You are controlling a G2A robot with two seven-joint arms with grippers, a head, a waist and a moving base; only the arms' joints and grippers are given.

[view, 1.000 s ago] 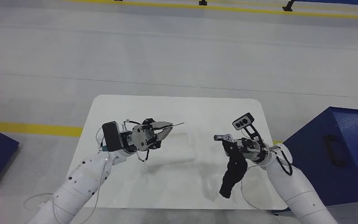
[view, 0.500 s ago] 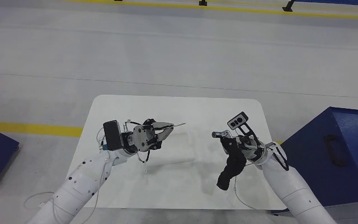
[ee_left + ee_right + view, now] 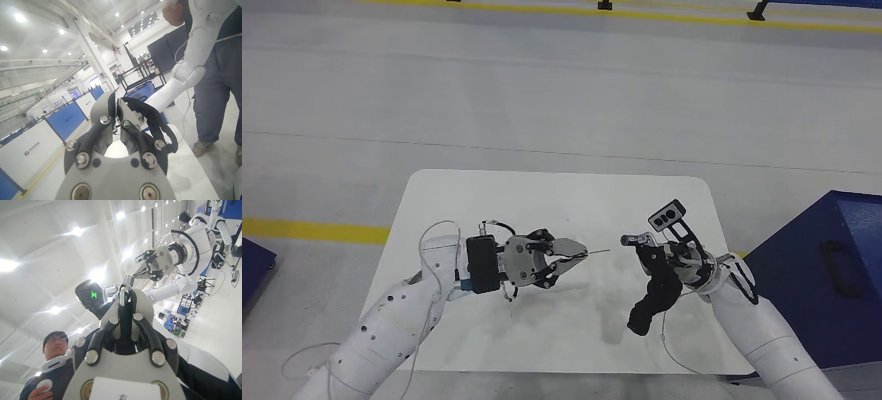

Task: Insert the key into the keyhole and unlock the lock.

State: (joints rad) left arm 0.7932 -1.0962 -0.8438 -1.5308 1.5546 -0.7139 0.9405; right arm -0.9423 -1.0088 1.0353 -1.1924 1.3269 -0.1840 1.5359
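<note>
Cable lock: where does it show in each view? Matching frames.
Top view: cable lock in the right gripper, facing the key's tip.
Left wrist view: cable lock's black loop just beyond the left gripper.
Right wrist view: cable lock clamped in the right gripper.
Shared landmark: the left gripper holding the key.

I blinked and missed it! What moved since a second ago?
The left gripper, shut on the key, swung across the table toward the lock, so the key's tip now sits close to it, not yet in. The right gripper barely shifted and kept its hold on the lock. Nothing was let go.
</note>
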